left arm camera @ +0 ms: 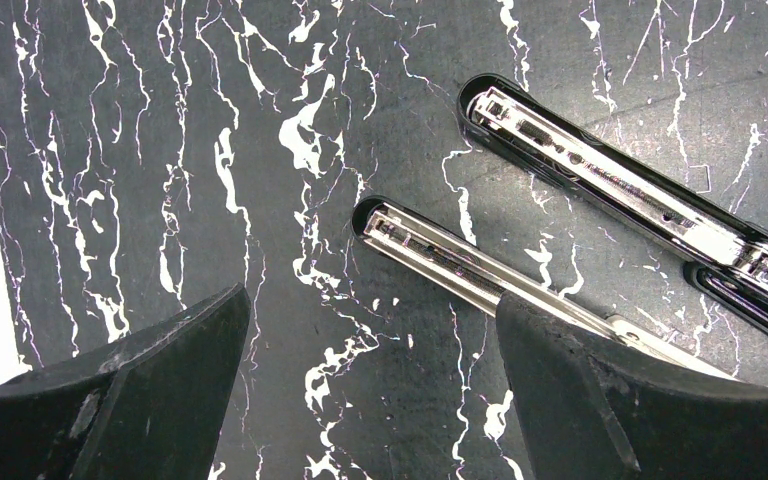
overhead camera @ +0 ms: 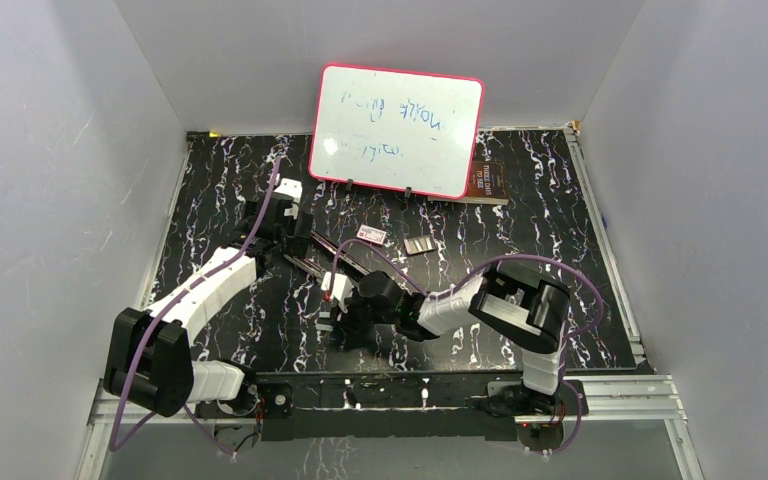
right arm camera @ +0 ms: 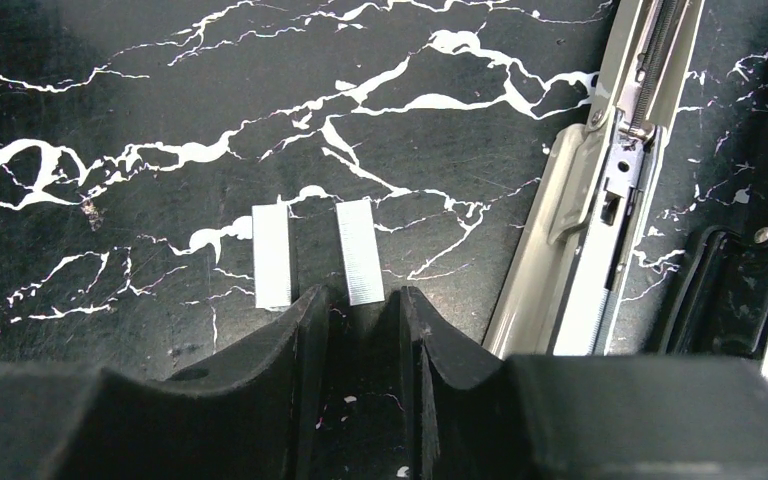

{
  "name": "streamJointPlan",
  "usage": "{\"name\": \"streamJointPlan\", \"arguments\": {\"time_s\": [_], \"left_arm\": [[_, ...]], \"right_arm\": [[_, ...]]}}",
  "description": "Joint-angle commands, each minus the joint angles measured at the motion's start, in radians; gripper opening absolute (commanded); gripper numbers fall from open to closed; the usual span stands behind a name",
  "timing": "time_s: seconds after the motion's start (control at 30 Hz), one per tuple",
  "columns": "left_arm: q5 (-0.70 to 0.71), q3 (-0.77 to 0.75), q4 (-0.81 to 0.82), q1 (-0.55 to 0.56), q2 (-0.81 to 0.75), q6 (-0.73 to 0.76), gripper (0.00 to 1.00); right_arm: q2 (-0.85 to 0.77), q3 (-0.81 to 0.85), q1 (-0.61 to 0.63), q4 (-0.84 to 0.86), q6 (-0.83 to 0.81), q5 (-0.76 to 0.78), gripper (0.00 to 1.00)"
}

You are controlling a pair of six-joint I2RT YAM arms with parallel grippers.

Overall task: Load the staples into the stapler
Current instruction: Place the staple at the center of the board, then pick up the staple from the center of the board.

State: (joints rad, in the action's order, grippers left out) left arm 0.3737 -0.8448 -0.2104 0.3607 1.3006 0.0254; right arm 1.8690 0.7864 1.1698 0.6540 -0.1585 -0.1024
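Note:
Two staplers lie opened out flat on the black marbled table. In the left wrist view both show: a black one with a shiny rail [left arm camera: 610, 180] and a beige one with a bare metal rail [left arm camera: 450, 262]. My left gripper [left arm camera: 370, 340] hangs open wide just beside them, its right finger [left arm camera: 610, 400] in front of the bare rail. Two staples strips [right arm camera: 272, 256] [right arm camera: 360, 250] lie side by side on the table. My right gripper [right arm camera: 357, 300] is open a little, its narrow gap empty, with the right strip just ahead of the tips. The staplers' rails run to their right.
A whiteboard [overhead camera: 397, 130] leans at the back. A small white box with a red label [overhead camera: 371, 234] and more grey strips [overhead camera: 420, 244] lie in front of it. Both arms meet at the table's left middle, and grey walls enclose the table.

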Motion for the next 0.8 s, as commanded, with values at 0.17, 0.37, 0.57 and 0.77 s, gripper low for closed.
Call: {"name": "streamJointPlan", "arguments": {"time_s": [0.17,0.37,0.57,0.77], "left_arm": [[0.001,-0.017,-0.008,0.005,-0.027,0.011,0.92],[-0.001,-0.016,-0.006,0.004,-0.03,0.012,0.92],[0.0,-0.014,-0.006,0.006,-0.032,0.012,0.93],[0.001,-0.013,-0.005,0.008,-0.033,0.014,0.93]], "right_arm": [[0.075,-0.062,-0.003,-0.104,-0.018,-0.045,0.37],[0.083,-0.073,-0.002,-0.085,-0.017,-0.058,0.29],[0.087,-0.062,-0.003,-0.084,-0.006,-0.059,0.31],[0.102,-0.065,-0.002,-0.078,-0.004,-0.015,0.37]]}}
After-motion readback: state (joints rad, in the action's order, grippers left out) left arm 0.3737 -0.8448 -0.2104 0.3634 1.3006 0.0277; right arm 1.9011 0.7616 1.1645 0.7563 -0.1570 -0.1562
